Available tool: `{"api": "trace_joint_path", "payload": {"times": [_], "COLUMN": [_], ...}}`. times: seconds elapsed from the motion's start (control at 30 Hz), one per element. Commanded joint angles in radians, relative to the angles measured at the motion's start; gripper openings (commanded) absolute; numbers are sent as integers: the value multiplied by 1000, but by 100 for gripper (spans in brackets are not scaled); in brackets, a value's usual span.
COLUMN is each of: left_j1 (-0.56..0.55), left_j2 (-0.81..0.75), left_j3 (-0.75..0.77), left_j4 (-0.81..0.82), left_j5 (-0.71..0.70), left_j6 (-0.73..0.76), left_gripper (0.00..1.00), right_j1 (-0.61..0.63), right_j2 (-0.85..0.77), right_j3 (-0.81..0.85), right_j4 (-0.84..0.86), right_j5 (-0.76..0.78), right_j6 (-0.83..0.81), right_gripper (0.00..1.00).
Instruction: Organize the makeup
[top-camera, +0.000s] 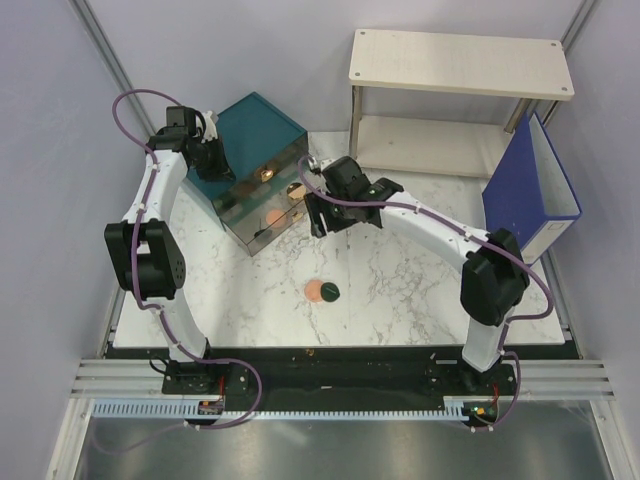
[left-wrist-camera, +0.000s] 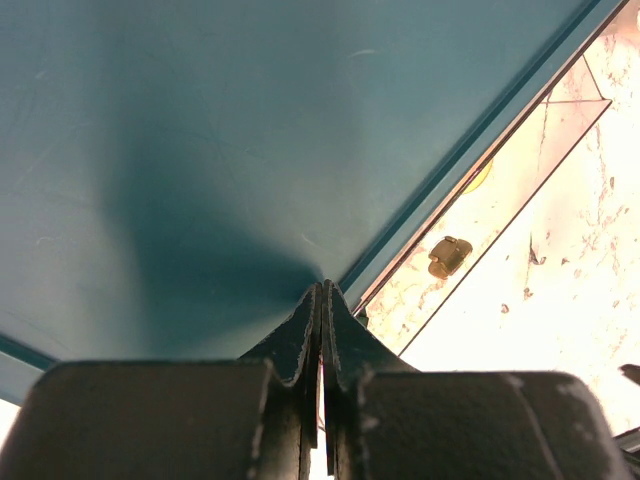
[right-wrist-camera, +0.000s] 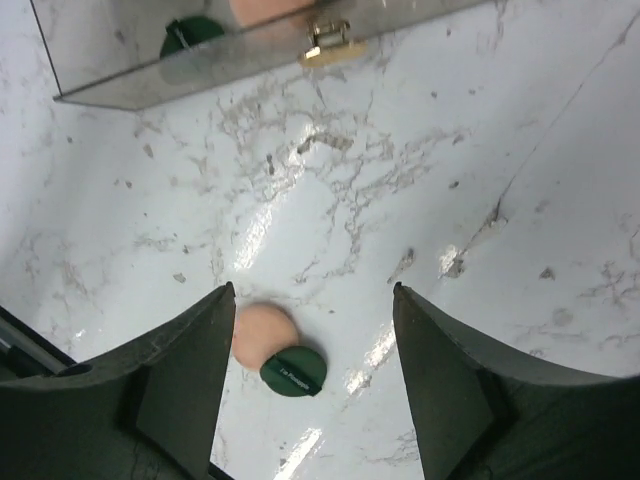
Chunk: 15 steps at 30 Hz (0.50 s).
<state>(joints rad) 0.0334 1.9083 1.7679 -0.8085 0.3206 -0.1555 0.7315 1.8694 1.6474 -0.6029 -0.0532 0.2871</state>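
A peach-pink disc (top-camera: 314, 291) and a dark green compact (top-camera: 330, 293) lie touching on the marble table, mid-front. In the right wrist view the disc (right-wrist-camera: 260, 333) and compact (right-wrist-camera: 293, 370) show below and between my open, empty right gripper (right-wrist-camera: 313, 290), which hovers above the table in front of the drawers (top-camera: 322, 215). Another green compact (right-wrist-camera: 193, 35) and peach disc (right-wrist-camera: 265, 10) sit inside a clear drawer. My left gripper (left-wrist-camera: 323, 287) is shut, its tips pressed against the teal box top (left-wrist-camera: 200, 150); it also shows in the top view (top-camera: 213, 158). The other makeup shows in the top view.
The teal drawer box (top-camera: 255, 130) stands at the back left; its clear drawers have gold knobs (right-wrist-camera: 328, 45). A big blue binder (top-camera: 530, 190) stands at the right. A pale wooden shelf (top-camera: 460, 65) is at the back.
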Motion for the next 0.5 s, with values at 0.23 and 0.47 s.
{"api": "trace_joint_path", "payload": {"times": [0.23,0.47], "left_j1": [-12,-12], "left_j2": [83,69], "left_j3": [-99,-120], "left_j4": [-268,-262], "left_j5": [-45,-45], "left_j6": [40,40], "left_gripper": [3,3], "right_j1": [101,152], "right_j2": [-35,28], "right_j3": [-333,-331], "right_j4": [-43,-9], "right_j5": [-79,-96], "right_j6": [-5,18], "right_gripper": [70,68]}}
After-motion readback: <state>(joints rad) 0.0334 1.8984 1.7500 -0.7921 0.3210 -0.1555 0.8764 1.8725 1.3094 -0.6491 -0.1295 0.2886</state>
